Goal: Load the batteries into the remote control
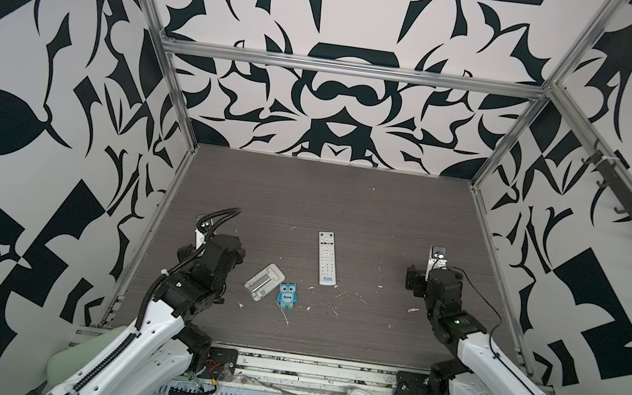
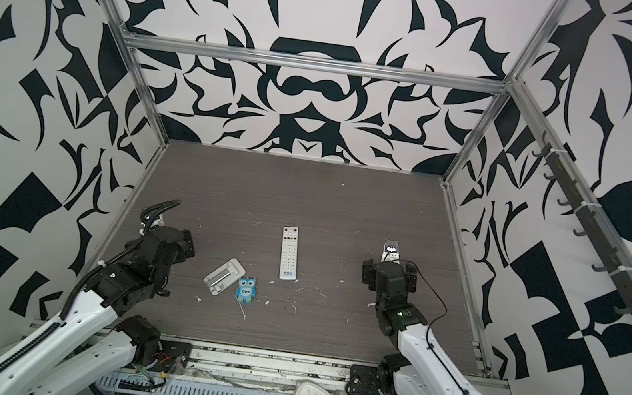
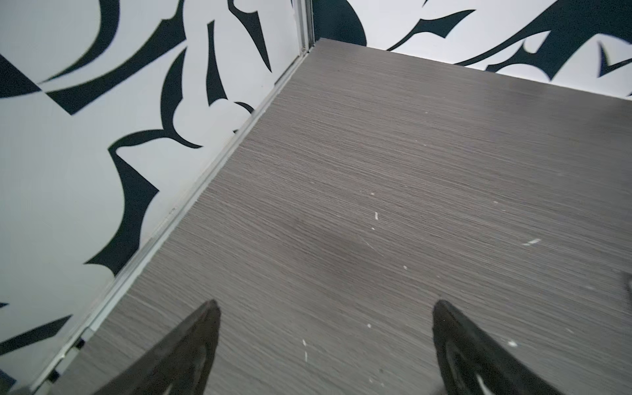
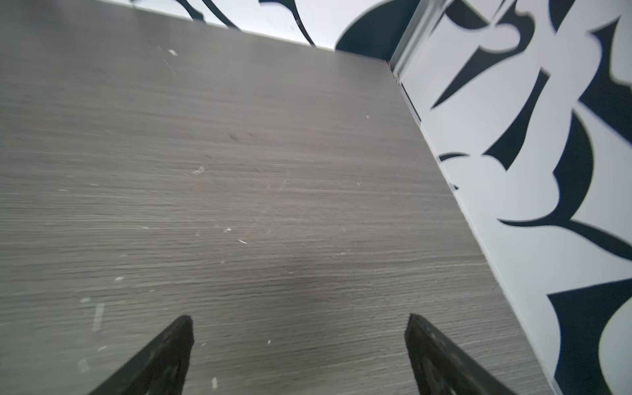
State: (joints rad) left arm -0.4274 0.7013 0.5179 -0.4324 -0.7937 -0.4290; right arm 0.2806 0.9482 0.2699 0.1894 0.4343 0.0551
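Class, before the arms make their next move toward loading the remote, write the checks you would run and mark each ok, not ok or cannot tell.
1. Left fingers open, empty: ok.
2. Right fingers open, empty: ok.
3. Remote flat on the table, nothing touching it: ok.
4. Remote's back turned up for loading: not ok, its buttons face up.
5. Batteries found: cannot tell; what lies in the tray is too small to make out.
6. Owl apart from the tray: cannot tell.
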